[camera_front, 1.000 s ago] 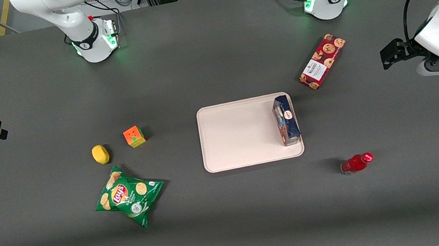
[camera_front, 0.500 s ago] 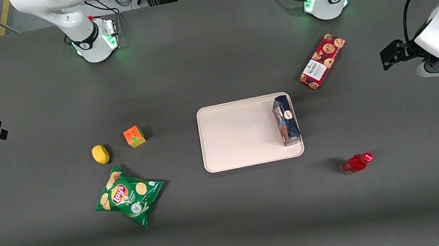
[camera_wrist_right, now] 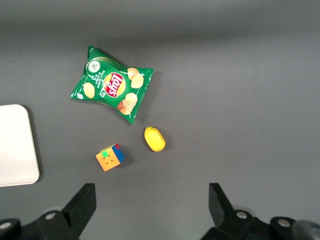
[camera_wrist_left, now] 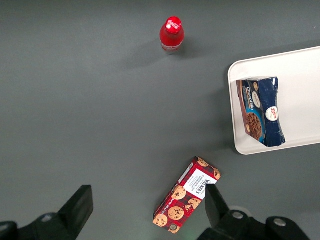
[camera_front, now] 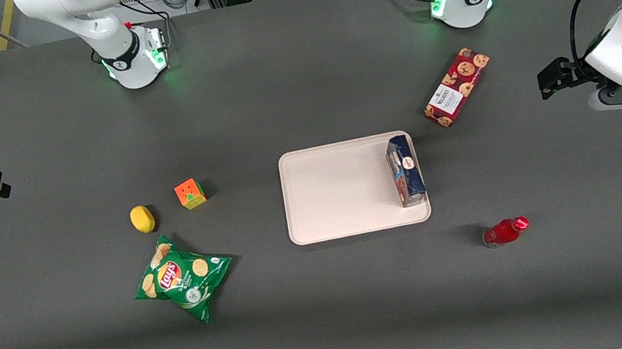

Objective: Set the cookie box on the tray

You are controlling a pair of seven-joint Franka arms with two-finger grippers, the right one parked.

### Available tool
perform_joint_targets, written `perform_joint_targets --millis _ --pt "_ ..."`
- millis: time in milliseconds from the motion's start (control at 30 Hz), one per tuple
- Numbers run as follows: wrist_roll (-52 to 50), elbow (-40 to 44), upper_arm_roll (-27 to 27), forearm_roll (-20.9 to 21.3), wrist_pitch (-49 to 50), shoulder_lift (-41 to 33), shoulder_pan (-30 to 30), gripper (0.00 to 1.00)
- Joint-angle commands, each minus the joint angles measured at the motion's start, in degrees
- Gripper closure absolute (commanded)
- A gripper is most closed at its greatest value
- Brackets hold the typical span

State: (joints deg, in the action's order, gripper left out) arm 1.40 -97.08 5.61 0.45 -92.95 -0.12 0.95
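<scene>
A dark grey bench [camera_front: 334,320] fills the frame. The cream tray [camera_front: 339,195] sits centre-right, and the cookie box [camera_front: 405,170] lies on it along the edge toward the working arm. The gripper [camera_front: 549,79] hangs at the right edge, jaws wide and empty, well apart from the tray.

the tray [camera_wrist_left: 300,65] runs off the left wrist view's edge, so only one end with the cookie box [camera_wrist_left: 264,111] shows. the gripper [camera_wrist_left: 147,206] shows only as two wide-apart finger ends, its body cut off. in the front view its fingers cannot be made out.
</scene>
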Motion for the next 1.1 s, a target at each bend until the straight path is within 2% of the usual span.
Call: perform_joint_targets --millis 0,1067 --pt "1.1 -1.0 -0.5 0.1 -1.1 -0.7 0.5 0.00" --pt "8.2 0.4 -0.9 -1.2 -3.1 0.9 0.2 0.00"
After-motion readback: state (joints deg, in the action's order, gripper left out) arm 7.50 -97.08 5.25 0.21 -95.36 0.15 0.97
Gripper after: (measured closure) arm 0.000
